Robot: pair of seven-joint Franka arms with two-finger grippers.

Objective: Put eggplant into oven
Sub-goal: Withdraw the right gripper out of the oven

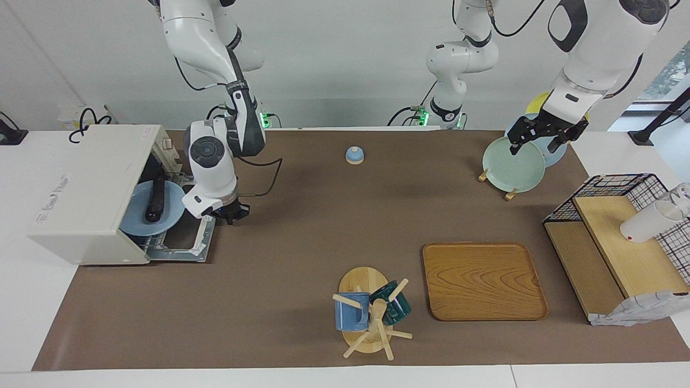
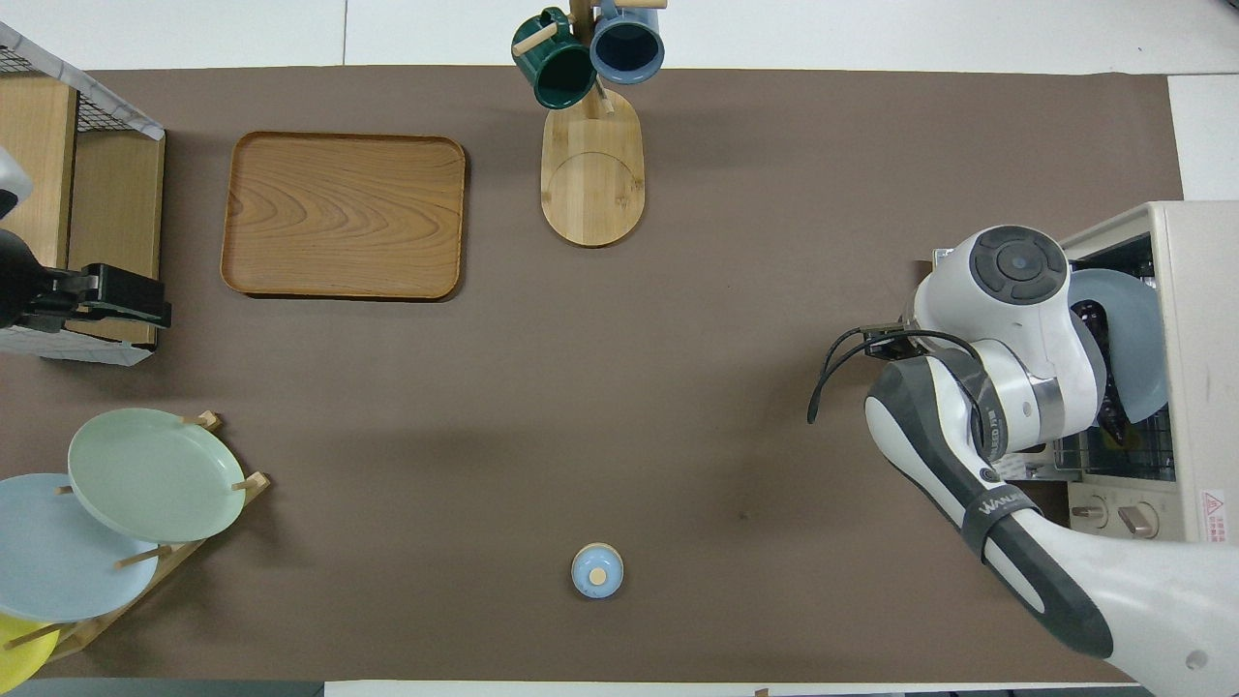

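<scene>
The off-white oven [image 1: 81,194] stands at the right arm's end of the table with its door [image 1: 183,243] folded down flat. Inside its mouth a blue plate [image 1: 135,221] rests on the rack, and the dark eggplant [image 1: 155,198] lies on that plate. My right gripper [image 1: 229,215] hangs shut and empty just outside the door's edge, apart from the plate. In the overhead view the right arm covers a small part of the eggplant [image 2: 1092,318], beside the plate [image 2: 1137,339] and the oven [image 2: 1200,368]. At the left arm's end my left gripper [image 1: 535,144] waits open beside the plate rack.
A rack with a green plate [image 1: 512,164] and others stands near the left arm's base. A wooden tray [image 1: 482,280], a mug tree [image 1: 372,312] with two mugs, a small blue knobbed lid [image 1: 354,155] and a wire shelf [image 1: 620,237] with a white cup share the mat.
</scene>
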